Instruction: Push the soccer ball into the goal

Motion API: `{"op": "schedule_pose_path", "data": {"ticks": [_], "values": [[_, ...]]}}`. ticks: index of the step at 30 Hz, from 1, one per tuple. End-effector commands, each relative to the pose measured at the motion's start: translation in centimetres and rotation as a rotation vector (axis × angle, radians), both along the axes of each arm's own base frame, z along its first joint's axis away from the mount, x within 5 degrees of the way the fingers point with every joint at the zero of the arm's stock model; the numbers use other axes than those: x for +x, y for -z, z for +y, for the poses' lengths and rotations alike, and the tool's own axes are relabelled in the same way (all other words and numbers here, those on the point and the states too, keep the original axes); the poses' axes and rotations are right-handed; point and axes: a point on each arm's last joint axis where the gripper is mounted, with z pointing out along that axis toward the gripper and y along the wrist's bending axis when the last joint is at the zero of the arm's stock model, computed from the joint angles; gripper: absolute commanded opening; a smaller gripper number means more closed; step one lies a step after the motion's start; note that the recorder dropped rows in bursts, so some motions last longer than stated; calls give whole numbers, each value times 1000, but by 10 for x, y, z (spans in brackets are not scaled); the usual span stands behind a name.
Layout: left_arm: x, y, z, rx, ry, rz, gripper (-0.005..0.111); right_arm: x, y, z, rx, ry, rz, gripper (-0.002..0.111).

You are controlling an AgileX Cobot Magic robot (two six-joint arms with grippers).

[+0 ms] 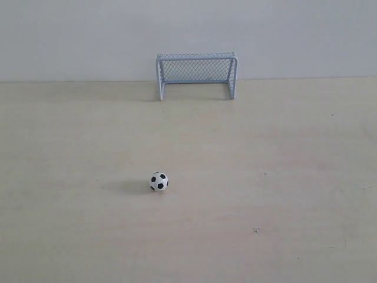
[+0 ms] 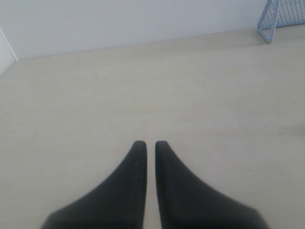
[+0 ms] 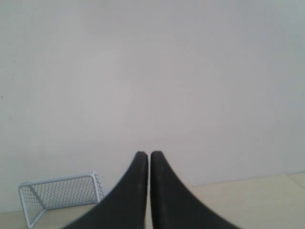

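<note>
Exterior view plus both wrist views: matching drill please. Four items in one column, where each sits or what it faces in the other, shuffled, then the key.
Column 1
1. soccer ball
2. goal
3. left claw
4. right claw

Column 2
A. stands at the foot of the wall
B. aimed at the wall, whole goal in its view
C. lies on the open table, well short of the goal
D. over bare table, only a goal corner in its view

Pairs: 1-C, 2-A, 3-D, 4-B
</note>
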Motion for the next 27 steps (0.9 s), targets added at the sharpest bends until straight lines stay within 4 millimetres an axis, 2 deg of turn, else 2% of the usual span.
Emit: {"op": "schedule_pose_path", "data": {"ticks": [1,18,27], "values": [[0,-1,-1,-8,6,-3,6,2,-13,0,-30,8,17,0],[0,-1,-1,-8,6,-3,6,37,-88,1,-157,22,144,0],[0,-1,-1,-8,6,-3,6,54,-102,1,-166,10,253,0]]}}
